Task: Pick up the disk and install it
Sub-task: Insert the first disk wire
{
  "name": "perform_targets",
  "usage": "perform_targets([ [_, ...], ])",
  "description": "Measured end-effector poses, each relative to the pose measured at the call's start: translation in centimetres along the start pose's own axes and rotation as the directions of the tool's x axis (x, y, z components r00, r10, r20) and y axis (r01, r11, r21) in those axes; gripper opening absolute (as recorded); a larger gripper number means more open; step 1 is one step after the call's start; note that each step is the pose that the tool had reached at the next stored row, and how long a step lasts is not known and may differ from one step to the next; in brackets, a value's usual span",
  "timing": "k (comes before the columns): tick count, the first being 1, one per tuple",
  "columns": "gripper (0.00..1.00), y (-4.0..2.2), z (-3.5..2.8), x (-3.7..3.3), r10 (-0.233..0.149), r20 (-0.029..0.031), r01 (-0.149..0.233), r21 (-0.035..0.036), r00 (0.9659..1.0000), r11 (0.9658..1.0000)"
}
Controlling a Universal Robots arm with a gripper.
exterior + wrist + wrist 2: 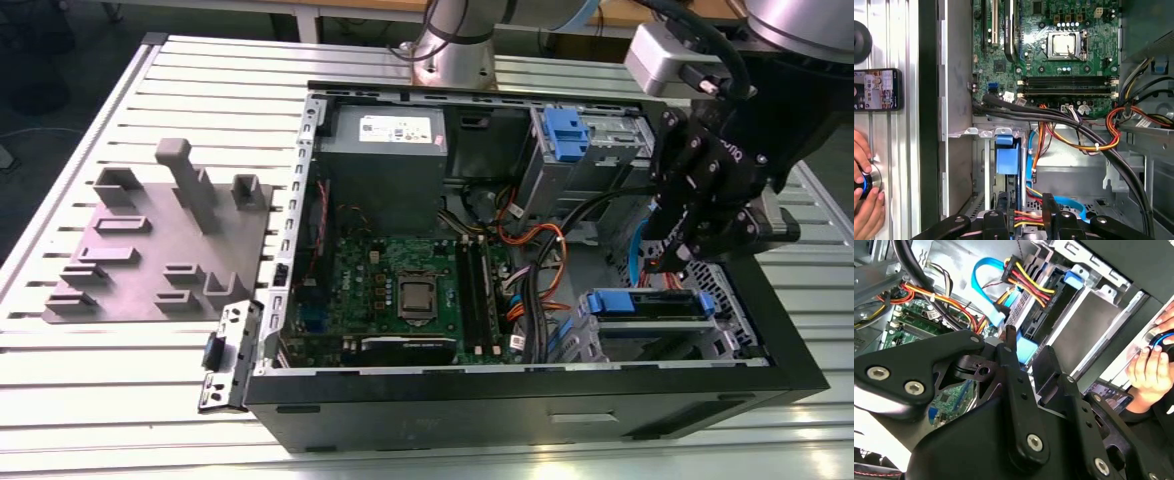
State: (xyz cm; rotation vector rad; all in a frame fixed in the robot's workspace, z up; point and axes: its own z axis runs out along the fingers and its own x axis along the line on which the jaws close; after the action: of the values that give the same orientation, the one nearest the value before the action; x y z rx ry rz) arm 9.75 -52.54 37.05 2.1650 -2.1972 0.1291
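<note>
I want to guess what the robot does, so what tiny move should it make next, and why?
Probably lift straight up, slowly. The disk with its blue rails already seems to sit in the case's corner bay, and the gripper hangs just above it with fingers apart, holding nothing. Wires run close by, so a sideways move might snag them.

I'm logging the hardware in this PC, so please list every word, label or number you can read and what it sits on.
Nothing reads clearly enough to quote.
White label on the power supply: print too small to read.
Motherboard markings: too small to read.
Phone screen beside the case: blurred.
</note>
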Motion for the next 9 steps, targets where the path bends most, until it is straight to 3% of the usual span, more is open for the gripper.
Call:
perform_targets([
  [5, 0.40, 0.89, -0.02, 0.01, 0.000, 0.0000, 0.000, 0.0000, 1.0000, 1.0000],
  [9, 0.40, 1.11, -0.02, -0.03, 0.000, 0.0001, 0.000, 0.0000, 1.0000, 1.0000],
])
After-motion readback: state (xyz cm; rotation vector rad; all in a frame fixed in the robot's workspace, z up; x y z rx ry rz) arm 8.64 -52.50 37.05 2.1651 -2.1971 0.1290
